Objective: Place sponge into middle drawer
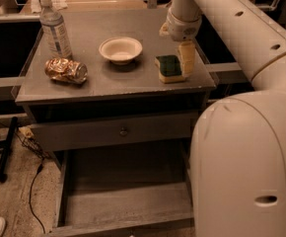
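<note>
The sponge [169, 67] sits near the cabinet top [133, 85] edge; the gripper [186, 58], fully open, hangs just beside it. A glancing pinch could knock it off, past the middle drawer [125, 196].

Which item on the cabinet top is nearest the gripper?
The sponge, right beside the gripper; bowl, can and bottle sit farther left.

No legible text: bottle [55, 29] label and can [66, 70] print unreadable. Gripper [185, 58] just beside sponge [168, 68], over cabinet top [133, 83]
</note>
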Controlling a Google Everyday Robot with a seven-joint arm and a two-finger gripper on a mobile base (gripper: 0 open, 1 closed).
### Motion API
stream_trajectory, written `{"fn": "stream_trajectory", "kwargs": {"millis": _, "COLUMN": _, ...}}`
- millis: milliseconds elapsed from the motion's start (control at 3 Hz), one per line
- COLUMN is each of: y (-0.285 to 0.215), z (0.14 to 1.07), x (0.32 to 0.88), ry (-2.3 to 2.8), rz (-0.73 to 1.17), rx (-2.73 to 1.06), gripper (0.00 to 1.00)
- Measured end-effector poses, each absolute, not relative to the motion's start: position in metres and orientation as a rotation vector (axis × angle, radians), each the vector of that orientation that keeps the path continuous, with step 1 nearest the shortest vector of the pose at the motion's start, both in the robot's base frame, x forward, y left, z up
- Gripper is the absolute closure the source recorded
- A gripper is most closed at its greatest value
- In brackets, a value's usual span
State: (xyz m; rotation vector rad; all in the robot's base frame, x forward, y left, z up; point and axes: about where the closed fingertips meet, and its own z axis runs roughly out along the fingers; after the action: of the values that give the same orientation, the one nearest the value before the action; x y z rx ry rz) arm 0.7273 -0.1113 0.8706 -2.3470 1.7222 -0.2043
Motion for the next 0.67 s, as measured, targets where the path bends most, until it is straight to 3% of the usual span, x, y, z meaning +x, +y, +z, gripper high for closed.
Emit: {"fn": "stream_trajectory", "kwargs": {"millis": 667, "y": -0.1233, "z": 0.8394, "x": 0.7372, "ry": 1.805, "rz": -0.153, "rx": -2.294, "gripper": 0.00}}
